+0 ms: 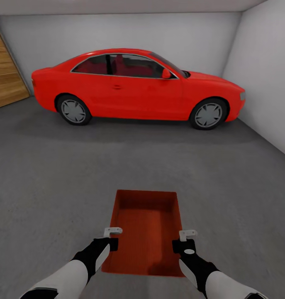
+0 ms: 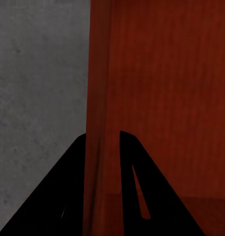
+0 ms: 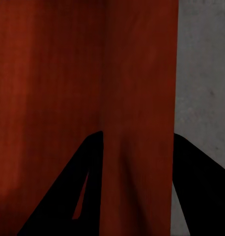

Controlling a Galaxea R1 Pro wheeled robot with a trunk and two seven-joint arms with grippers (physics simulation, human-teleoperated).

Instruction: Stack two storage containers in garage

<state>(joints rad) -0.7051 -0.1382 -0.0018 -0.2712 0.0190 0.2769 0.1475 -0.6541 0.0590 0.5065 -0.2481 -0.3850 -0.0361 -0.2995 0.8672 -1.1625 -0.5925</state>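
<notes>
One orange-red storage container (image 1: 146, 232) lies lengthwise straight ahead of me, low over the grey concrete floor (image 1: 55, 187) of the garage. I cannot tell whether it touches the ground. My left gripper (image 1: 112, 231) is shut on its left long wall, and my right gripper (image 1: 187, 235) is shut on its right long wall. In the left wrist view, the left gripper (image 2: 102, 133) straddles the thin wall of the container (image 2: 161, 98). In the right wrist view, the right gripper (image 3: 137, 132) straddles the opposite wall of the container (image 3: 53, 98).
A red car (image 1: 138, 87) is parked crosswise at the far end, against the white back wall (image 1: 117, 37). An orange-wood door (image 1: 5, 79) is at the far left. A white side wall (image 1: 271, 83) runs along the right. Open concrete lies between me and the car.
</notes>
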